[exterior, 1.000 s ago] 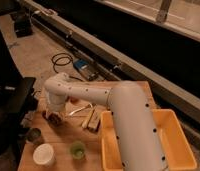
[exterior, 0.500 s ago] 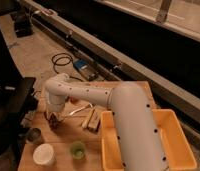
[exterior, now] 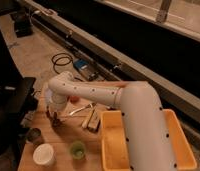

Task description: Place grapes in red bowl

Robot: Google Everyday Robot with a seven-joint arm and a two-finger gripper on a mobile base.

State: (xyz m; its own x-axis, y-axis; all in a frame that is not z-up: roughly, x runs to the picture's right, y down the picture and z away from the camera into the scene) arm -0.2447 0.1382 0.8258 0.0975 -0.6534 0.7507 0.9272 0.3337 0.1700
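Observation:
My gripper [exterior: 54, 117] hangs straight down from the white arm [exterior: 88, 94] over the left part of the wooden table [exterior: 63, 135], its tip close to the tabletop. Something dark sits at its tip; I cannot tell whether that is the grapes. A small orange-red patch [exterior: 74, 99] shows just below the arm, right of the gripper; I cannot tell whether it is the red bowl or an orange ball. The rest of that spot is hidden by the arm.
A big yellow tub [exterior: 109, 150] stands on the right, partly behind the arm. A green cup [exterior: 77, 149], a white round bowl [exterior: 43, 154] and a dark cup [exterior: 34, 135] stand along the front. Tan blocks [exterior: 92, 120] and a metal utensil [exterior: 81, 109] lie mid-table.
The gripper has risen a little from the tabletop. The reddish thing seen under it earlier is still visible at its tip.

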